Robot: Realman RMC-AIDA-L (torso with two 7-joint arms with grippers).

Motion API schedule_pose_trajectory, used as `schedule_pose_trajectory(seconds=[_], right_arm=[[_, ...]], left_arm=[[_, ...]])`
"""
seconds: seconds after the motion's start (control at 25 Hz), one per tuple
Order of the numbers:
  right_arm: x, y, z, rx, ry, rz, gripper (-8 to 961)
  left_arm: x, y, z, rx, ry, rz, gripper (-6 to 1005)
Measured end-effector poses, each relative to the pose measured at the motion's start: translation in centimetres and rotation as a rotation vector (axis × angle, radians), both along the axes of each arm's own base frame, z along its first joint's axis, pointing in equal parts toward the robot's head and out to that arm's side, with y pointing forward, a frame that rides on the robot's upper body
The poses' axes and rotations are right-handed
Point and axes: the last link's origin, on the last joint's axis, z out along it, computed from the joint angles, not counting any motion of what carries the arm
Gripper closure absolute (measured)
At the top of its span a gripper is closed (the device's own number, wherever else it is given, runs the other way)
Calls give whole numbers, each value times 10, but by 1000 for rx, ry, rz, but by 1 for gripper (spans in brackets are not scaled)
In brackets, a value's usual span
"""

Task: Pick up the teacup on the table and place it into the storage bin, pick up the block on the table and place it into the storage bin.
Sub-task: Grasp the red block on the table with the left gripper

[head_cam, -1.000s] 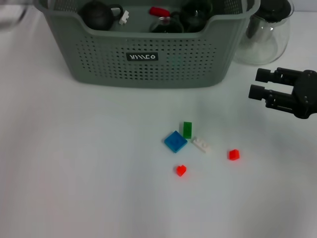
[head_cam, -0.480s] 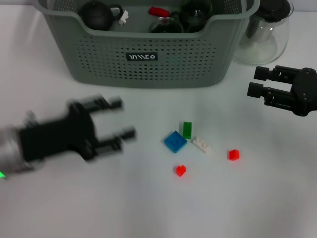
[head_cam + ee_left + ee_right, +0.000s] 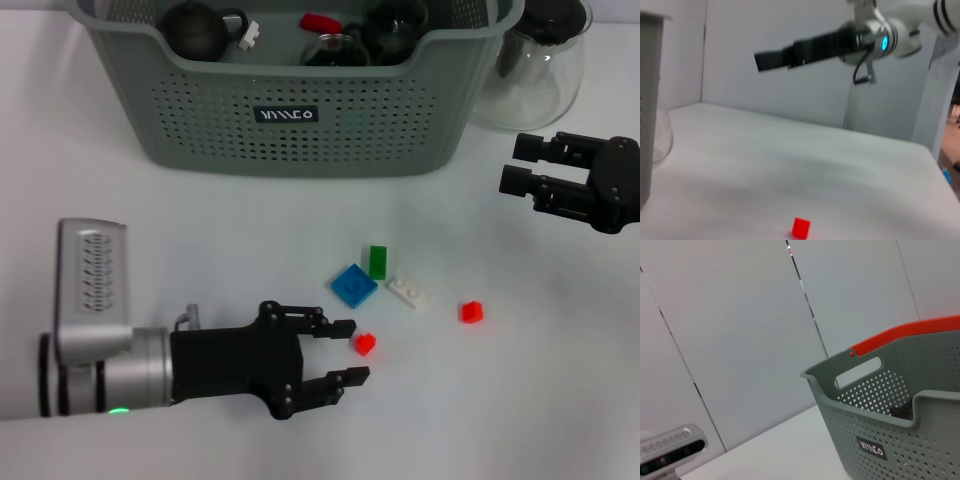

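Observation:
The grey-green storage bin (image 3: 300, 110) stands at the back, also seen in the right wrist view (image 3: 890, 440), and holds dark and glass items. I cannot pick out the teacup, and none stands on the table. Small blocks lie mid-table: blue (image 3: 354, 285), green (image 3: 378, 261), white (image 3: 407, 291) and two red ones (image 3: 471, 312) (image 3: 365, 343). My left gripper (image 3: 350, 350) is low at the front, open, its fingertips just short of the nearer red block without touching it. The left wrist view shows one red block (image 3: 801, 227). My right gripper (image 3: 520, 165) hovers open at the right.
A clear glass jug (image 3: 535, 70) with a dark lid stands to the right of the bin, just behind the right gripper. The right arm (image 3: 840, 42) appears far off in the left wrist view. White tabletop lies in front and to the left.
The left arm has swept in from the left and down toward the front, bringing its open fingers to the nearer red block. The right gripper has hardly moved.

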Motion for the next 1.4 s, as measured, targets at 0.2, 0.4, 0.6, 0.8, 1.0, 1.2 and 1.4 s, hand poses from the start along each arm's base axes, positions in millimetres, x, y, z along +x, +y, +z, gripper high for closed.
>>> schedule_pose_trajectory(seconds=[0.2, 0.4, 0.6, 0.8, 1.0, 1.2, 1.4], right_arm=[[1, -1, 0, 0, 0, -3, 340], [1, -1, 0, -1, 1, -3, 339], [1, -1, 0, -1, 1, -3, 339], [1, -1, 0, -2, 2, -2, 339], [1, -2, 0, -2, 2, -4, 339], [2, -2, 0, -1, 1, -7, 339], [2, -2, 0, 0, 0, -7, 339]], left_arm=[[2, 3, -16, 68, 31, -28, 502], [2, 1, -30, 143, 54, -50, 515], [1, 0, -36, 174, 71, -47, 514], [0, -1, -40, 189, 92, -47, 515], [-3, 2, -40, 219, 104, -24, 515], [-6, 5, -36, 246, 104, -6, 514], [-8, 3, -35, 251, 101, 2, 514]])
